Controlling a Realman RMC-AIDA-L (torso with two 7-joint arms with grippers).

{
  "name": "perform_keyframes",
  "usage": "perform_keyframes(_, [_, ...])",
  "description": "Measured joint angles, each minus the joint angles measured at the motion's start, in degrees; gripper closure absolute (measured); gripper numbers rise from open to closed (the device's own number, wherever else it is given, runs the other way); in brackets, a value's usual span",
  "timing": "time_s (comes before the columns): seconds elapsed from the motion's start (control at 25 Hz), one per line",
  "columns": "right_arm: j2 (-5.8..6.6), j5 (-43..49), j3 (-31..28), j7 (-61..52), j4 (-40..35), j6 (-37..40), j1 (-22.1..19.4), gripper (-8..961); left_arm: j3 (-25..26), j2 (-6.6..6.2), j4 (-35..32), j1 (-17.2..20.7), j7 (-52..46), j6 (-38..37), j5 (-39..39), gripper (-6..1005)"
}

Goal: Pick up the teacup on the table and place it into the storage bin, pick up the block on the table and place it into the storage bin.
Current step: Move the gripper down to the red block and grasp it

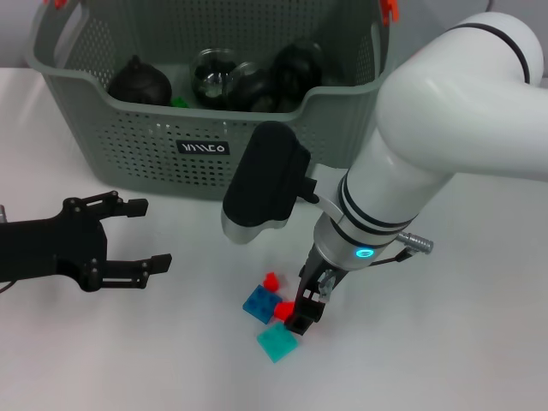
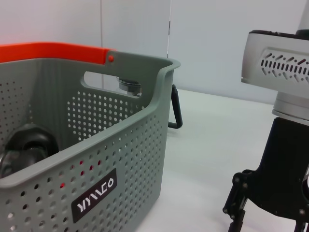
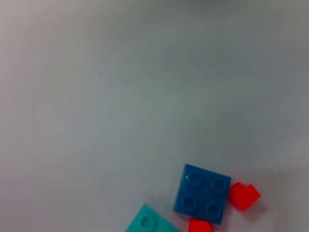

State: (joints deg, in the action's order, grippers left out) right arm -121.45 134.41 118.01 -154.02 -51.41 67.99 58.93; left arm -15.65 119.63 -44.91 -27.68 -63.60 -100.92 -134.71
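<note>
With the right claw [image 1: 306, 310] lowered among the clustered blocks and open beside a red block [image 1: 284, 310], the blue block [image 1: 259, 302] and teal block [image 1: 277, 342] beside it could be dragged, while the left claw [image 1: 141, 235] is held wide open, idle.

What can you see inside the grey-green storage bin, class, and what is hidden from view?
Inside the storage bin lie several dark rounded items and a clear glass-like piece. Its front wall covers their lower parts, so the front part of the bin's floor and anything lying there cannot be seen.
</note>
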Motion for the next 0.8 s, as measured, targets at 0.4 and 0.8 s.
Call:
perform_keyframes(0.4, [-0.01, -1.0, 0.1, 0.0, 1.5, -1.5, 0.2, 188, 0.2, -0.02, 0.5, 0.1, 0.4, 0.1, -0.1, 94])
perform_keyframes(0.8, [-0.12, -1.8, 0.3, 0.1, 1.6, -1.4, -0.1, 222, 0.3, -0.02, 0.5, 0.1, 0.5, 0.1, -0.1, 94])
